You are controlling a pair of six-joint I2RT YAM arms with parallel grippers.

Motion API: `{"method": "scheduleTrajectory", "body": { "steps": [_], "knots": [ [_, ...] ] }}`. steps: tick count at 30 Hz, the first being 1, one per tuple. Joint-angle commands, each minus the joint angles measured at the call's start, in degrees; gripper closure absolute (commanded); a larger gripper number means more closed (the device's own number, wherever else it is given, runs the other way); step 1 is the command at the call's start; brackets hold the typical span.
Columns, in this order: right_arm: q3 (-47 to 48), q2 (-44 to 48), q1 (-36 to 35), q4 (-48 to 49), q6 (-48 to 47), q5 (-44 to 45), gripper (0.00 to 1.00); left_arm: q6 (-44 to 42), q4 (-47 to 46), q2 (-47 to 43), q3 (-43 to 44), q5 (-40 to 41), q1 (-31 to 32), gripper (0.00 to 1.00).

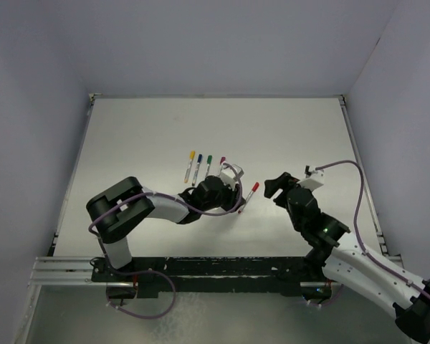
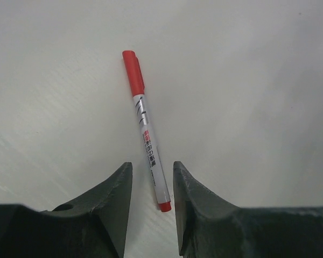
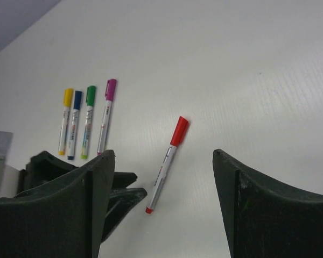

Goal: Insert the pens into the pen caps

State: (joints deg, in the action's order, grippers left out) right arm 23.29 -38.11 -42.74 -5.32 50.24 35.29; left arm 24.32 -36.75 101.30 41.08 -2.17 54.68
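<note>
A red pen (image 2: 147, 134) lies flat on the white table, its red cap (image 2: 133, 72) fitted on the far end. My left gripper (image 2: 152, 166) is open. Its fingertips stand either side of the pen's near end with a gap on both sides, so nothing is pinched. In the top view the red pen (image 1: 249, 196) lies between my left gripper (image 1: 238, 206) and my right gripper (image 1: 274, 188). My right gripper (image 3: 162, 153) is wide open and empty, a little off the red pen (image 3: 166, 164).
A row of capped pens lies behind the left gripper: yellow (image 1: 189, 165), blue (image 1: 198, 167), green (image 1: 207, 166) and purple (image 1: 220, 163). The right wrist view shows the same yellow (image 3: 65, 121), blue (image 3: 74, 124), green (image 3: 88, 122) and purple (image 3: 106, 116) pens.
</note>
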Motion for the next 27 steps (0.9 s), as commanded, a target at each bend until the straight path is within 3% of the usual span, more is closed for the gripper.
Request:
{"method": "scheduleTrajectory", "body": {
  "steps": [1, 19, 27],
  "knots": [
    [1.2, 5.5, -0.2, 0.1, -0.1, 6.1, 0.25, -2.7, 3.0, 1.4, 5.3, -0.1, 1.9, 0.6],
    [-0.9, 8.5, -0.2, 4.4, -4.5, 3.6, 0.27, -4.3, 20.3, 9.5, 17.6, 13.5, 3.7, 0.54],
    [-0.3, 8.7, -0.1, 4.1, -4.9, 4.5, 0.27, -4.0, 26.4, 11.5, 19.8, 19.0, 3.9, 0.84]
  ]
}}
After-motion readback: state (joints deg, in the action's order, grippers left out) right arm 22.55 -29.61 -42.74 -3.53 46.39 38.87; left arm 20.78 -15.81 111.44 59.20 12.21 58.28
